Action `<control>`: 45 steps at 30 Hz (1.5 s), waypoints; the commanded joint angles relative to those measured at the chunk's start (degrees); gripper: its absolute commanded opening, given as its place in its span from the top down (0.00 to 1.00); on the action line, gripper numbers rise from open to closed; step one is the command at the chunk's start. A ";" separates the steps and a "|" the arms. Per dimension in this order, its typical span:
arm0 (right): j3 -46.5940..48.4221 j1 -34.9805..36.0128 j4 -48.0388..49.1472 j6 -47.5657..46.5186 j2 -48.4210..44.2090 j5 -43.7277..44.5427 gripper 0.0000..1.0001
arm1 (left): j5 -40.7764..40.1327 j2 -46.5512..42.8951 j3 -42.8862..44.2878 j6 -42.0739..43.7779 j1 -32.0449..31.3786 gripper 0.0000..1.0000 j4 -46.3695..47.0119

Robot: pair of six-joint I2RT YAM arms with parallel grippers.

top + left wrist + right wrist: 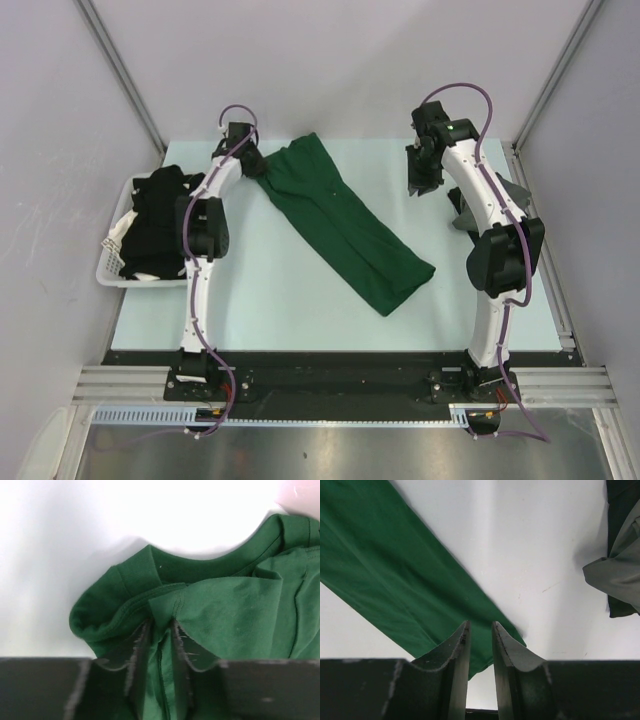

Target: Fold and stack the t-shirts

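A dark green t-shirt [345, 225], folded into a long strip, lies diagonally across the table. My left gripper [255, 163] is at its far left end and is shut on the fabric just below the collar [161, 622]; the ribbed neckline [210, 562] shows ahead of the fingers. My right gripper [420, 183] hangs above the table right of the shirt, empty, its jaws only narrowly apart [481, 625]. The green shirt [385, 565] passes below it. A grey t-shirt [462, 218] lies bunched at the right behind the right arm and also shows in the right wrist view [620, 570]. Black t-shirts [155, 220] fill the basket.
A white slatted basket [110, 265] stands at the table's left edge. Grey walls and metal frame posts close in the far side and both sides. A dark garment [622, 500] lies under the grey shirt.
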 commanded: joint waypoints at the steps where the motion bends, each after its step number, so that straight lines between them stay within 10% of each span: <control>1: 0.42 -0.02 1.36 -0.17 -1.88 -0.54 0.71 | -4.60 -6.46 -3.95 2.66 0.16 0.66 0.94; 15: -4.59 0.07 4.00 -0.26 -4.08 -2.48 0.71 | -10.84 -11.30 -5.72 8.20 0.43 0.54 0.59; 27: -4.85 -1.16 4.35 -0.52 -4.43 -2.13 0.71 | 1.27 -12.87 -6.68 4.25 -1.15 0.57 1.12; 39: -6.60 -2.83 8.31 0.97 -4.08 -0.28 0.67 | 12.10 -39.48 -44.26 10.66 -19.69 0.51 -2.05; 45: -7.50 -6.86 11.47 1.41 -5.49 -0.18 0.65 | 15.25 -46.10 -49.66 14.26 -30.41 0.46 -4.77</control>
